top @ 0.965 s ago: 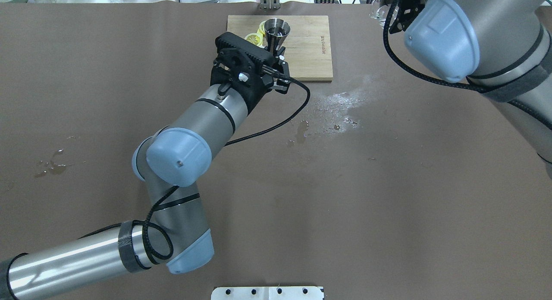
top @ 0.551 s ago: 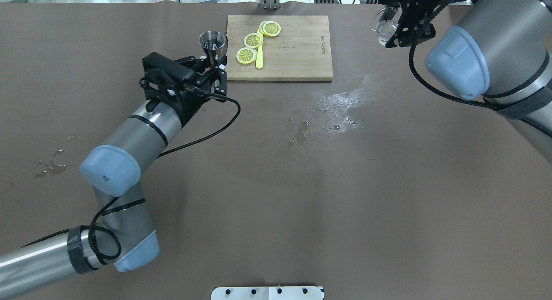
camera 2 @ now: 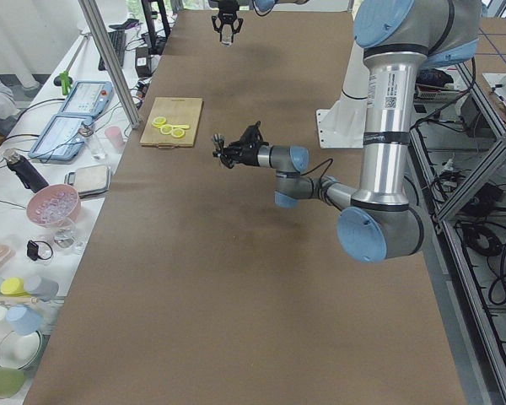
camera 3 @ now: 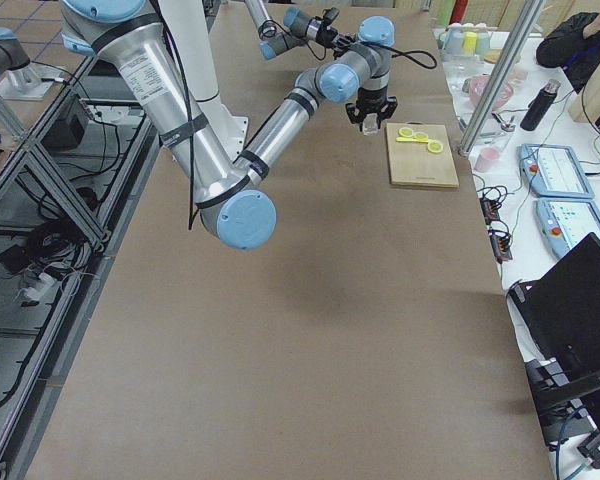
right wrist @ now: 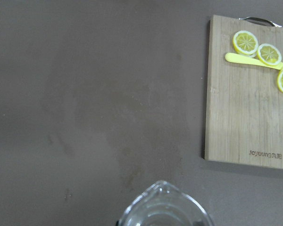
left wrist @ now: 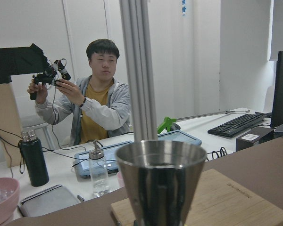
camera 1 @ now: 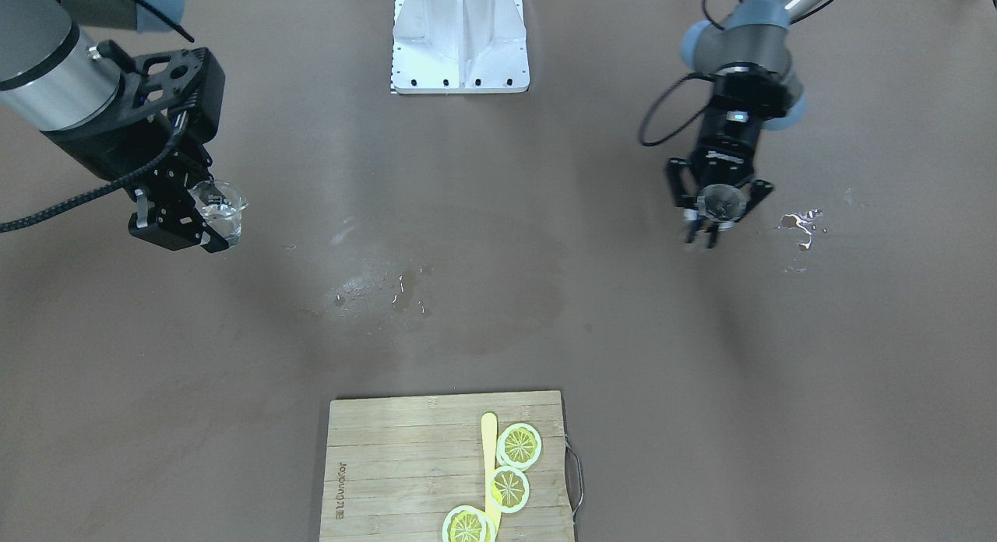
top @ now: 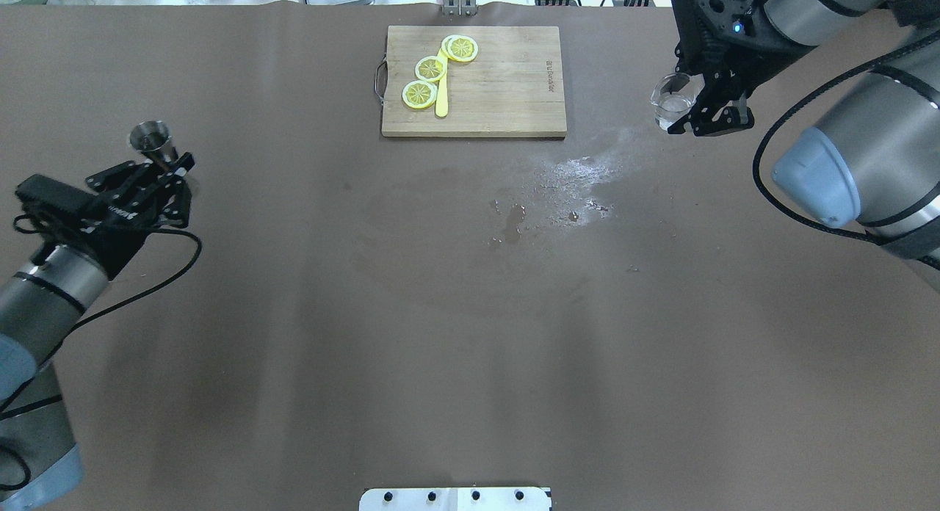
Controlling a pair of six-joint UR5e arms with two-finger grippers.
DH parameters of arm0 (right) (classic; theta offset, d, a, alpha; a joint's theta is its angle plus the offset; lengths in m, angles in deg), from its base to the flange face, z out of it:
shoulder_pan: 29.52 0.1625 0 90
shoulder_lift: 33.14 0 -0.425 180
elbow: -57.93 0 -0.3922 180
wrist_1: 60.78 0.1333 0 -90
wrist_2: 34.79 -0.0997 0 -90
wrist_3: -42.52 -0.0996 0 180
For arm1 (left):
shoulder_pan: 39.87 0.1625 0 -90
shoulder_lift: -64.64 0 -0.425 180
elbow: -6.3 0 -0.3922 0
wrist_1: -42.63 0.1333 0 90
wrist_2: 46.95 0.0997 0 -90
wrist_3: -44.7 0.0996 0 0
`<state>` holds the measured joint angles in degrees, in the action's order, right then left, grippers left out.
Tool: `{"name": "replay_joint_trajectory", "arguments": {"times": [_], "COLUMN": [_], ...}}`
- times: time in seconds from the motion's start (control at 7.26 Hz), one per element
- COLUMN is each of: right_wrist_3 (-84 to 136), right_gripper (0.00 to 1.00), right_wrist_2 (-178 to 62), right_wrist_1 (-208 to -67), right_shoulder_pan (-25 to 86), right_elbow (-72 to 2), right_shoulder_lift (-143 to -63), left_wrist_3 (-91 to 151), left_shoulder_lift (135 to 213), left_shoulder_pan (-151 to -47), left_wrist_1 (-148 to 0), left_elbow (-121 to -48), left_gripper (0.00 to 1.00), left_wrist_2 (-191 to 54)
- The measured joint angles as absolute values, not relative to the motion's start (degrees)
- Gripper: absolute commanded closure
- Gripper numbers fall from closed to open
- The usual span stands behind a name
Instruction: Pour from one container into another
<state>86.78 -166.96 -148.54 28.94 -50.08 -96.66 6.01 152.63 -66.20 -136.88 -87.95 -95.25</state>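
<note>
- Left gripper clamps the steel jigger upright over the brown table.
- Right gripper is closed around the glass beaker.
- Wet patches and a cutting board lie between them.

You see a polished steel jigger, mirror-glossy, and a clear, smooth glass beaker. The counter is matt brown sheet; the board at 12 o'clock is pale grained wood.
</note>
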Motion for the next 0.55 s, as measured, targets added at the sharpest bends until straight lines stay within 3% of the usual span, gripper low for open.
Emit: {"name": "replay_joint_trajectory", "arguments": {"times": [0.55], "right_wrist_3": [83.84], "right_gripper": [1.00], "right_wrist_2": [-168.68], "right_wrist_1": [-127.35], "right_shoulder_pan": [27.42], "right_elbow": [-44.30], "right_shoulder_lift": [-105.29], "left_wrist_3": [-11.63], "left_shoulder_lift": [143.57], "left_shoulder_pan": [-63.87], "left_wrist_1": [-141.29], "left_elbow": [-80.61], "left_gripper": [1.00], "left_wrist_2": [-89.18]}}
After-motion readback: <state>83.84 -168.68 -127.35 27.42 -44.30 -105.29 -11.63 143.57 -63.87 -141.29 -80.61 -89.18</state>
